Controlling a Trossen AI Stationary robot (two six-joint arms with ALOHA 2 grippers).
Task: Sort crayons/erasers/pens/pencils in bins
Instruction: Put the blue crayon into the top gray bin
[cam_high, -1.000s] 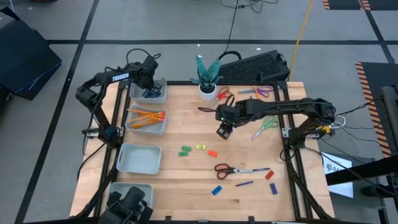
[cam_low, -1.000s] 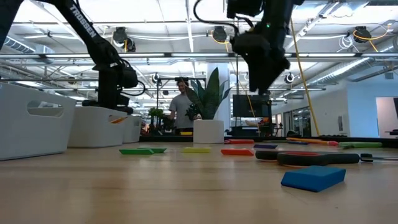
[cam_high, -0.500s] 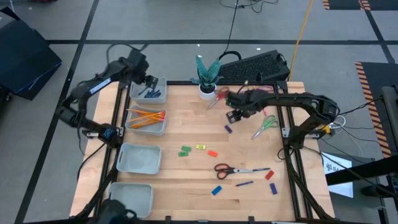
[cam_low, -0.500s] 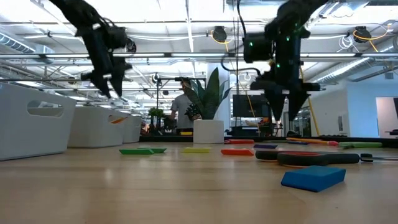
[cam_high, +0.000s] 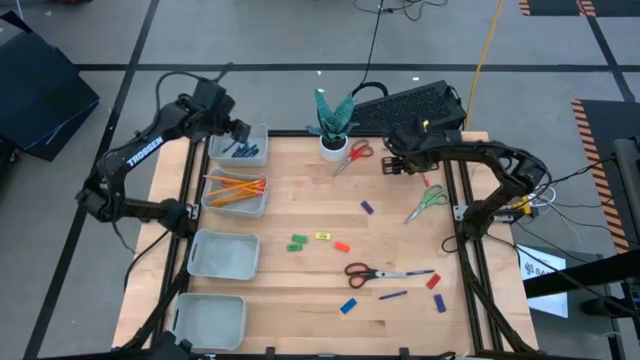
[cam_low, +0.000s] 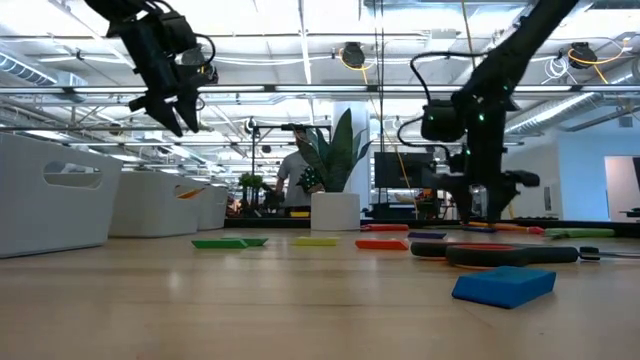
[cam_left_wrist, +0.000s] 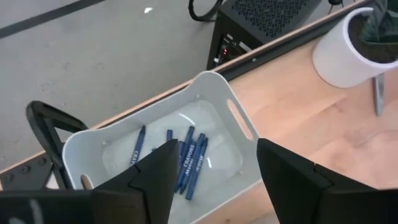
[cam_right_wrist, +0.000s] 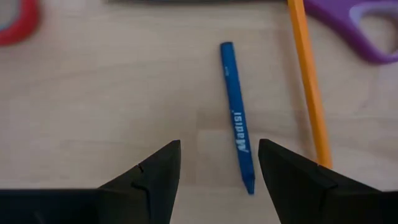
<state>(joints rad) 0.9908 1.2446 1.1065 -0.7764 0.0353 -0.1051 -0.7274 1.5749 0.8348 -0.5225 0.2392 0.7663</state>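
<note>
My left gripper (cam_high: 235, 130) (cam_left_wrist: 214, 180) hangs open above the far bin (cam_high: 240, 147), which holds several blue sticks (cam_left_wrist: 186, 163). The bin beside it (cam_high: 236, 203) holds orange pencils (cam_high: 236, 186); two more bins (cam_high: 224, 255) (cam_high: 210, 320) stand nearer. My right gripper (cam_high: 392, 165) (cam_right_wrist: 217, 186) is open and low over the table's far right. A blue stick printed "Madisi" (cam_right_wrist: 236, 140) and an orange pencil (cam_right_wrist: 308, 81) lie flat just ahead of its fingers. Green (cam_high: 297, 243), yellow (cam_high: 322, 236), red (cam_high: 342, 246) and blue (cam_high: 348, 306) erasers lie mid-table.
A white plant pot (cam_high: 333, 148) stands at the far edge with red scissors (cam_high: 355, 153) beside it. Purple scissors (cam_right_wrist: 360, 25) lie past the pencil. Green scissors (cam_high: 425, 203), red-handled scissors (cam_high: 375, 271), a blue stick (cam_high: 392, 295) and a small purple piece (cam_high: 367, 208) lie on the right half.
My right gripper has gone from the table's middle toward the far right and come down close to the table. A small purple piece now lies where it stood. My left gripper has risen above the far bin while its arm swung out to the left.
</note>
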